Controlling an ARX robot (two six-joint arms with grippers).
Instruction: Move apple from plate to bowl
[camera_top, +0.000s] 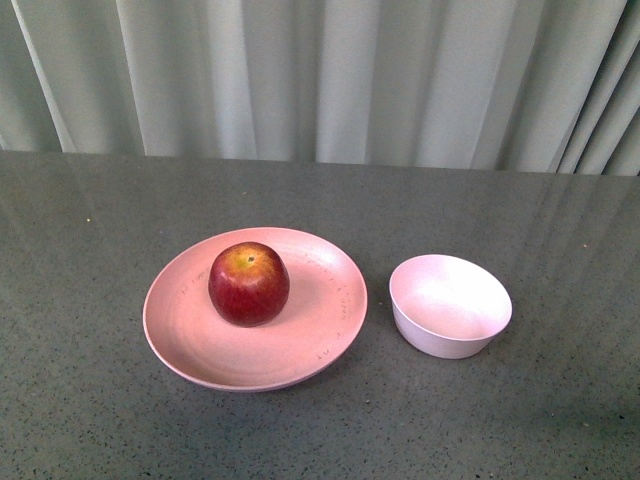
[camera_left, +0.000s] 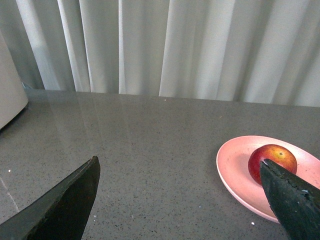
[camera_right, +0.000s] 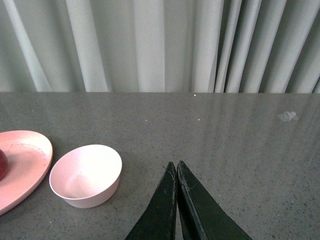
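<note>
The glossy dark-red apple (camera_top: 249, 283) sits untouched on the wide shallow pink plate (camera_top: 332, 290), the small deep pale-pink bowl (camera_top: 440, 345) empty just beside it, so I'd say the reach comes first, likely by the left gripper (camera_left: 178, 161), fingers spread wide, while the right gripper (camera_right: 176, 164) is pinched together on nothing.

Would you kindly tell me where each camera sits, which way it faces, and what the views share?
Front view: on the robot's body, looking down at the apple on the plate, bowl to its right; no arm shows.
Left wrist view: on the left wrist, facing across the table to the curtain; left gripper shows, jaws wide apart.
Right wrist view: on the right wrist, facing the curtain past the bowl; right gripper shows, jaws together.
Shared: all see the plate.
</note>
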